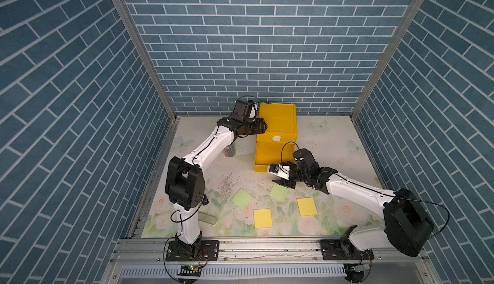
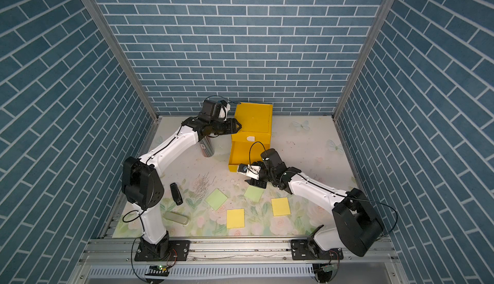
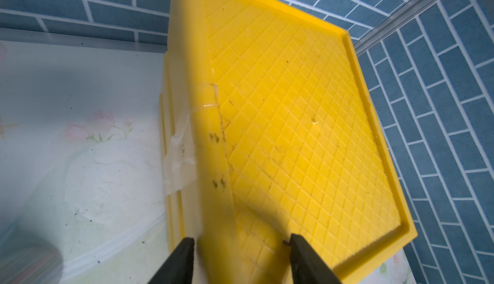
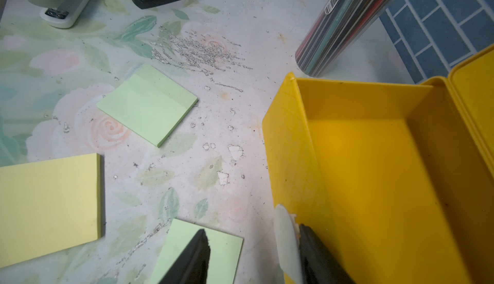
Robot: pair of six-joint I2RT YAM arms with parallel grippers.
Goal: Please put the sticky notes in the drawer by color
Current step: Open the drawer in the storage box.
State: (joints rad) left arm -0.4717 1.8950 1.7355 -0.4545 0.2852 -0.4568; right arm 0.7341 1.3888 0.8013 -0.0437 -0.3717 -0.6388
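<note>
When scanning from the left, find the left pincer (image 1: pixel 263 126) at the back of the table (image 1: pixel 334 146), part open over the upper left rim of the yellow drawer cabinet (image 1: pixel 278 119); in the left wrist view, 1 finger (image 3: pixel 181 261) outside the rim, 1 over the ribbed top. Next meet the open drawer (image 1: pixel 267 154), pulled out toward the robot, long axis front to back, no note visible in the part shown by the right wrist view. Count 4 sticky notes flat on the table in front of it: left green note (image 1: pixel 242 199), left yellow note (image 1: pixel 263 218), right green note (image 1: pixel 278 192), right yellow note (image 1: pixel 307 206). Last, reach the right pincer (image 1: pixel 283 183), jaws parted, holding nothing, 1 finger (image 4: pixel 318 258) beside the white handle (image 4: pixel 284 237) of the open drawer, 1 hanging over the right green note. Judge the next pick to turn on that: place the right green note straight under this pincer, a little toward the robot from the drawer front, far nearer the right arm than the left. Treat it as square, no long axis, edges skewed to the table edge.
</note>
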